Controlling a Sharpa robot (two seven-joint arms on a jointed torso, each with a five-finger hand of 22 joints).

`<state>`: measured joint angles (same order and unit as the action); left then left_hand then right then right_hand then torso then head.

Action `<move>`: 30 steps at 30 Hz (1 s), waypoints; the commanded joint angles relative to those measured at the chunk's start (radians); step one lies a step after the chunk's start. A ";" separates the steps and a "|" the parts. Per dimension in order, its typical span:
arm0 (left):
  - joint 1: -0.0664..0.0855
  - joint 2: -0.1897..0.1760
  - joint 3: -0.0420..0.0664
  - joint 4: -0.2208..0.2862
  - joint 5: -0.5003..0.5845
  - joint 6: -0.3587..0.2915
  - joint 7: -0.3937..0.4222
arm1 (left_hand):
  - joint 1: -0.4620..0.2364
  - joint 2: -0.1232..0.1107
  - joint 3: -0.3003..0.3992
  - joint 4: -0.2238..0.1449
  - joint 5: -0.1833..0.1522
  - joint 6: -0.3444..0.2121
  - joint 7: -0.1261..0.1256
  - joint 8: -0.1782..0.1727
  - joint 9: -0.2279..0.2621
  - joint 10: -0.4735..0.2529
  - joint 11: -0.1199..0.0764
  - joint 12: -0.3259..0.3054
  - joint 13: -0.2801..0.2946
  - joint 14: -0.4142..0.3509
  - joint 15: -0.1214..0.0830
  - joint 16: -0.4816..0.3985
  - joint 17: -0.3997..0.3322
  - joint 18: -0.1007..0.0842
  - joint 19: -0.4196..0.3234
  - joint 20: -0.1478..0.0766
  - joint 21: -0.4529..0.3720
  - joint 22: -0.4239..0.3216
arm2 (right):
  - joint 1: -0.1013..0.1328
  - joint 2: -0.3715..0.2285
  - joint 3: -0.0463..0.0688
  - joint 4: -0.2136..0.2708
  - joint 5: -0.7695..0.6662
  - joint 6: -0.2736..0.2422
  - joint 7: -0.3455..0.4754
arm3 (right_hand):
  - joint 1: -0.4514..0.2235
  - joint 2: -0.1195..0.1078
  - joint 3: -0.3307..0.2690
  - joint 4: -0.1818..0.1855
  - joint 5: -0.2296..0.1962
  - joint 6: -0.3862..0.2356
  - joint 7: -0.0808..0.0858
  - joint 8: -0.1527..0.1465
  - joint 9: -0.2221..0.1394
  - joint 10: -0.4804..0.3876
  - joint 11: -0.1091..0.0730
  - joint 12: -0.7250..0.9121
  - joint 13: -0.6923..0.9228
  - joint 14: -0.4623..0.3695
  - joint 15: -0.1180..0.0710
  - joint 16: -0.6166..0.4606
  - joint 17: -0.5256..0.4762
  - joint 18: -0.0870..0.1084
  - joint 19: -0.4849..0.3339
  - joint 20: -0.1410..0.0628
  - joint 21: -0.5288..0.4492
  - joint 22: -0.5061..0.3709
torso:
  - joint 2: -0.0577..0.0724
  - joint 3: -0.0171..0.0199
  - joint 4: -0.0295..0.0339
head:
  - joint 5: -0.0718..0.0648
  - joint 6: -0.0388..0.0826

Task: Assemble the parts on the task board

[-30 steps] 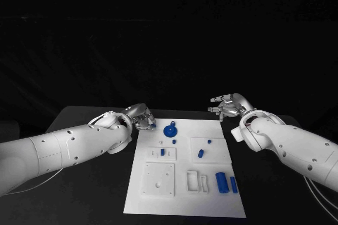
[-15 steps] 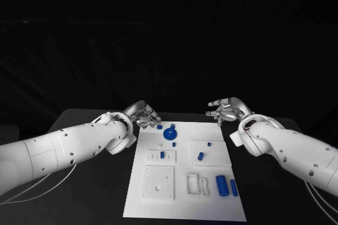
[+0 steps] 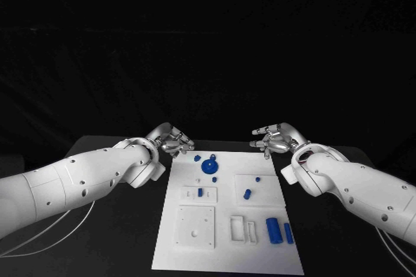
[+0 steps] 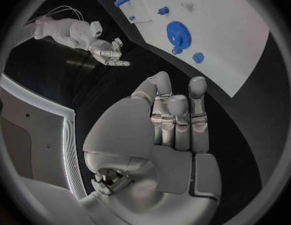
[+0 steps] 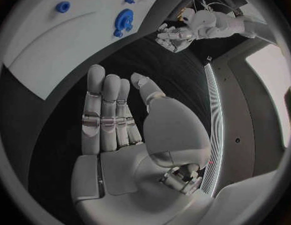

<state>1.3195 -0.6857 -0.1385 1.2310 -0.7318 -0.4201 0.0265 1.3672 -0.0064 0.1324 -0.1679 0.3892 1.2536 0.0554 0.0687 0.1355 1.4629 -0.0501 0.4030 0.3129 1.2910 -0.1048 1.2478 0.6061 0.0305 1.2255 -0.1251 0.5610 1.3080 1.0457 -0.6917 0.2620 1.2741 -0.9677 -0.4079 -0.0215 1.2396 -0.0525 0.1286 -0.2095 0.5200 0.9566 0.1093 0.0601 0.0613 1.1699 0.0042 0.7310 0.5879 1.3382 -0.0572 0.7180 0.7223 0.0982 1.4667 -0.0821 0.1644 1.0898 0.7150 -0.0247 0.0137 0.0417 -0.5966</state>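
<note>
Both hands are seen raised over the far end of the tabletop [image 3: 104, 229], one at each far corner of the task board [image 3: 227, 253]. The left hand [image 3: 174, 140] and the right hand [image 3: 275, 137] are released, fingers extended and apart, with nothing grasped. The parts lie on the board: a blue gear [image 3: 209, 165] at the far middle, small pegs [image 3: 246, 193] in the central area, and two blue cylinders [image 3: 273, 229] at the near right. No assembly appears to have been started. The left hand is drawing back after handling the small blue part at the far left. A pick would best be done by lowering one hand straight over a single part, the fingers kept clear of neighbouring pieces, and closing gently so the part is not tipped.
</note>
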 commanded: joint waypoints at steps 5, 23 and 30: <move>0.000 0.017 0.001 -0.040 -0.036 0.019 0.032 | -0.010 -0.007 0.027 -0.009 -0.023 -0.013 0.006 -0.005 -0.015 -0.035 0.014 -0.080 -0.067 -0.011 0.013 -0.022 -0.014 0.026 -0.012 0.013 -0.017 0.016 | -0.001 0.007 0.000 0.002 -0.038 0.035 -0.001 | -0.007 -0.002 0.025 -0.015 0.001 0.044 0.012 0.002 0.001 0.002 -0.004 0.011 0.010 0.013 -0.006 0.010 0.010 0.017 0.036 0.000 0.021 0.010 | 0.001 -0.0019 -0.0006 | 0.003 0.003; 0.004 0.008 0.002 -0.039 0.211 -0.065 0.096 | -0.012 -0.050 0.036 0.035 -0.089 -0.100 0.033 -0.006 -0.055 -0.083 0.045 -0.177 -0.213 -0.057 0.044 -0.221 -0.102 0.021 -0.039 0.044 -0.178 -0.084 | 0.043 0.186 -0.006 -0.158 -0.500 0.128 0.006 | -0.007 0.012 0.052 -0.071 -0.088 0.157 -0.014 0.001 0.004 0.067 -0.019 0.260 0.387 0.067 -0.021 0.142 0.204 -0.008 0.045 -0.016 0.462 0.272 | 0.007 -0.0117 0.0211 | -0.006 0.021; 0.015 -0.008 0.002 -0.001 0.333 -0.118 0.159 | -0.003 -0.053 0.040 0.045 -0.086 -0.094 0.031 -0.005 -0.056 -0.080 0.044 -0.170 -0.237 -0.050 0.043 -0.244 -0.092 0.017 -0.023 0.042 -0.214 -0.087 | 0.083 0.269 -0.034 -0.233 -0.643 0.114 -0.014 | -0.010 0.001 0.070 -0.068 -0.114 0.176 -0.023 0.001 0.004 0.109 -0.023 0.299 0.499 0.092 -0.022 0.180 0.288 -0.017 0.051 -0.018 0.543 0.301 | 0.016 -0.0247 0.0408 | -0.017 0.030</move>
<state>1.3308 -0.6935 -0.1380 1.2206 -0.5123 -0.4824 0.1141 1.3578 -0.0553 0.1718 -0.1299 0.3010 1.1574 0.0872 0.0649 0.0805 1.3772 -0.0070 0.2299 0.0765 1.2381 -0.0624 1.0054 0.5126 0.0463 1.1944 -0.0819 0.3493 1.2192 1.1245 -0.4279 0.2289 1.0493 -1.4763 -0.3104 -0.0256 1.2268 -0.0450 0.1954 -0.2785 0.4094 1.1286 0.0860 0.0601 0.0643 1.2754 -0.0199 1.0297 1.0825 1.4256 -0.0788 0.8972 1.0070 0.0988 1.4668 -0.0966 0.7043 1.3081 0.7260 -0.0421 0.0435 0.0284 -0.5698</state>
